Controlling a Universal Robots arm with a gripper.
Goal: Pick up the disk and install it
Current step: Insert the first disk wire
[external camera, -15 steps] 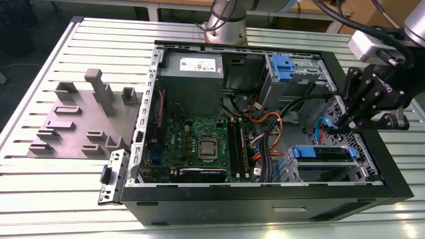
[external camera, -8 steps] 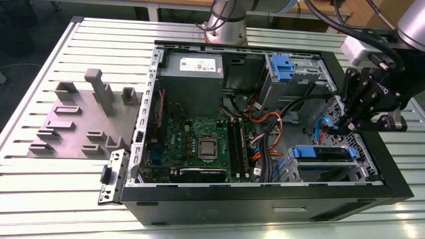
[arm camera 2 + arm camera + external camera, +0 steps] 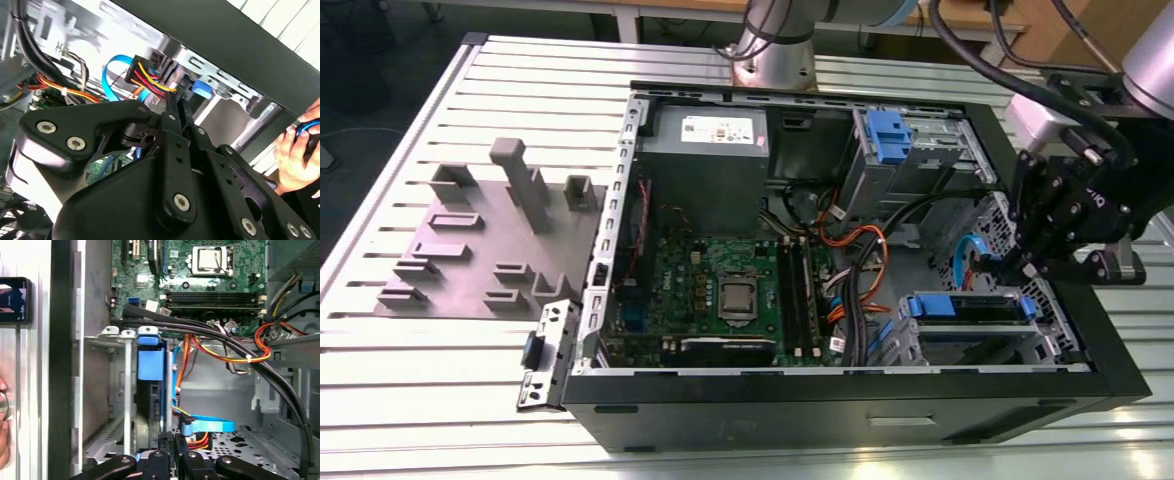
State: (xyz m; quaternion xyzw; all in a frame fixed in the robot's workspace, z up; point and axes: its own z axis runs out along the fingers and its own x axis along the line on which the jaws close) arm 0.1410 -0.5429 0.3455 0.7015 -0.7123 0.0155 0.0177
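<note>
The disk (image 3: pixel 969 306), silver with blue carrier rails, sits in the drive cage at the front right corner of the open computer case (image 3: pixel 854 405). In the first wrist view the disk (image 3: pixel 150 367) stands edge-on between the cage's metal rails, blue tab toward the motherboard. My gripper (image 3: pixel 1022 268) hovers just beyond the disk's outer end, by the case's right wall. Its fingers (image 3: pixel 163 442) lie nearly together with something thin between them, and they line up beside the disk's edge. In the second wrist view the nearly shut fingertips (image 3: pixel 176 102) reach toward a black connector (image 3: pixel 145 75) with coloured wires.
A motherboard (image 3: pixel 720 290), a grey power supply (image 3: pixel 707 140) and a second blue-fronted drive bay (image 3: pixel 887 135) fill the case. Black, orange and blue cables (image 3: pixel 854 270) cross beside the cage. A grey fixture (image 3: pixel 480 240) lies at the exterior view's left. A person's hand (image 3: pixel 295 150) shows outside the case.
</note>
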